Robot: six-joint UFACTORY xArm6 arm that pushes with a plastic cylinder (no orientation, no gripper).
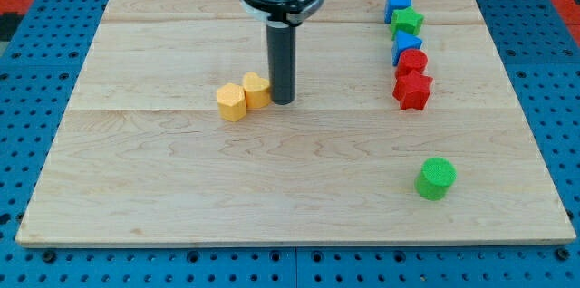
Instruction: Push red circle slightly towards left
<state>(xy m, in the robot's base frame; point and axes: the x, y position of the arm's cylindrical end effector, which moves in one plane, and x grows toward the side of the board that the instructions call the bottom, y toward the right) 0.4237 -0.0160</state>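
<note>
Sitting left of the board's centre, a yellow hexagon block (232, 102) touches a yellow heart-shaped block (256, 91) at its 2 o'clock, and my tip (283, 101) stands just beside that heart at its 3 o'clock; the rod carries no pincer, so no pinching state can be told. Well apart at my tip's 2 to 3 o'clock runs a column: blue square block (398, 4), green star (408, 22), another blue block (406, 46), the red circle (412, 62) and a red star (412, 90) touching it at 6 o'clock. A green circle (436, 178) lies alone on the wooden board (181, 197) at the red star's 5 o'clock.

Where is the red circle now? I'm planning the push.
The red circle sits at the view's upper right, wedged between a blue block above and the red star below.
</note>
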